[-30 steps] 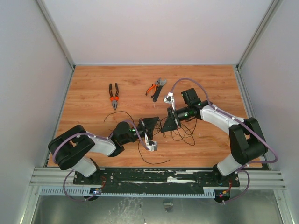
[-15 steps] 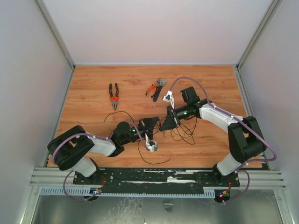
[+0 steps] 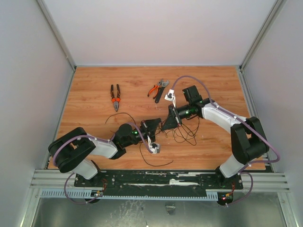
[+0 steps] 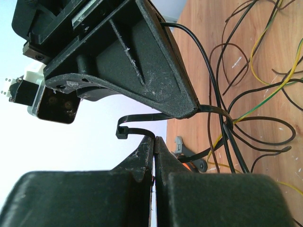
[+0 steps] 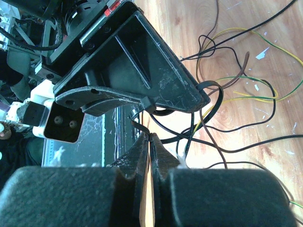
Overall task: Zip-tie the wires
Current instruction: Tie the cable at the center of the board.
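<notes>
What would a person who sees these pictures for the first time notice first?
The left gripper and the right gripper meet tip to tip at the middle of the table, both shut on the zip tie, which loops round the wires. On the far side lie one pair of pliers and a second pair.

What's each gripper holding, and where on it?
Both hold the zip tie looped round the wires: left fingers beside its head, right fingers farther along the strip.
</notes>
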`<act>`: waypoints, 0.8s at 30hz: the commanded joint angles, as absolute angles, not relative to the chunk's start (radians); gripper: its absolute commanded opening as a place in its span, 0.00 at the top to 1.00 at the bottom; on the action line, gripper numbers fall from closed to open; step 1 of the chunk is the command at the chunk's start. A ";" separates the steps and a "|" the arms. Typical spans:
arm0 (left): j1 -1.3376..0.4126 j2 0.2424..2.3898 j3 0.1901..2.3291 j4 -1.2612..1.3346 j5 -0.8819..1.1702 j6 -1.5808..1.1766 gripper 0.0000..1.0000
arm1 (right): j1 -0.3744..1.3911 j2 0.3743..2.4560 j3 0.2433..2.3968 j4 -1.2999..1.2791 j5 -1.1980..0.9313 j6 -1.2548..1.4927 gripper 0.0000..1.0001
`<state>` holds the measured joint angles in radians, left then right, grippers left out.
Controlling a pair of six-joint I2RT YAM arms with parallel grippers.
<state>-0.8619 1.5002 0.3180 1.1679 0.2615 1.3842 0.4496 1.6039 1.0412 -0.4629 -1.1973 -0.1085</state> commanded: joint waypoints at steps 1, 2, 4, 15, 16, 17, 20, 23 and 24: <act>-0.880 1.496 0.326 1.148 0.282 1.402 1.00 | 0.442 1.611 1.077 -0.443 -1.208 -0.092 1.00; -0.881 1.495 0.326 1.147 0.278 1.398 1.00 | 0.442 1.612 1.072 -0.447 -1.205 -0.099 1.00; -0.881 1.493 0.329 1.151 0.273 1.382 1.00 | 0.442 1.609 1.058 -0.462 -1.198 -0.120 1.00; -0.875 1.526 0.336 1.182 0.262 1.294 1.00 | 0.444 1.550 0.930 -0.362 -1.171 -0.115 1.00; -0.874 1.532 0.333 1.190 0.265 1.287 1.00 | 0.445 1.552 0.925 -0.357 -1.167 -0.114 1.00; -0.874 1.538 0.331 1.197 0.267 1.283 1.00 | 0.444 1.552 0.920 -0.351 -1.160 -0.110 1.00; -0.874 1.551 0.322 1.215 0.277 1.276 1.00 | 0.446 1.554 0.906 -0.332 -1.142 -0.102 1.00; -0.874 1.555 0.309 1.226 0.281 1.277 1.00 | 0.447 1.548 0.895 -0.309 -1.142 -0.091 1.00; -0.873 1.557 0.303 1.234 0.279 1.276 1.00 | 0.447 1.547 0.894 -0.306 -1.143 -0.091 1.00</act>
<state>-0.8665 1.5440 0.3191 1.1763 0.2619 1.2938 0.4492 1.5810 0.9077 -0.3603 -1.1542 -0.1059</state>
